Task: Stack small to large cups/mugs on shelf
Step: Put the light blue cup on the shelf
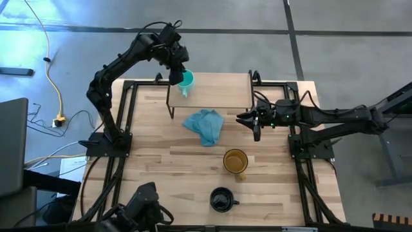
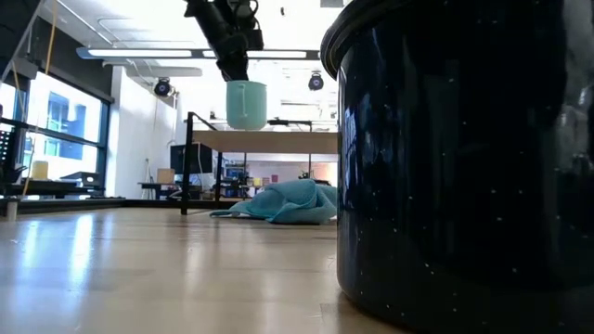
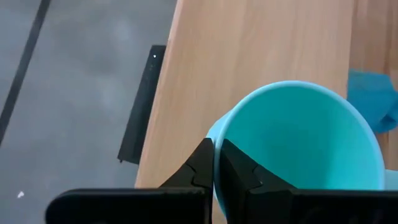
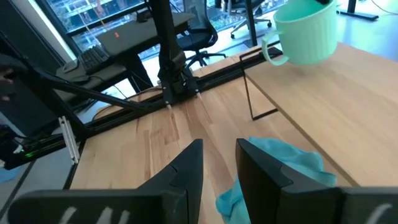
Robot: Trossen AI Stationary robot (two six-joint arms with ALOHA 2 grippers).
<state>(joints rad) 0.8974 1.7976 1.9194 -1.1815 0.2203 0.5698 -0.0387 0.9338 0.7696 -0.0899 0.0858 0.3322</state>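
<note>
Teal mug [image 1: 186, 80], gripped by left gripper [image 1: 176, 76], seemingly hangs above shelf [image 1: 219, 90].

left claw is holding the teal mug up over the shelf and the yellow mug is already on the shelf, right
Not quite: the left claw does hold the teal mug over the shelf, but the yellow mug stands on the tabletop, as the high view shows.

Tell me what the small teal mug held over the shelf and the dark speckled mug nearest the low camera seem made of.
The small teal mug, pinched at its rim by the left gripper, looks like matte plastic or glazed ceramic: smooth wall, even colour, no glare. The dark speckled mug looks like enamelled metal: glossy surface, white flecks, rolled rim, though glazed ceramic is possible.
</note>
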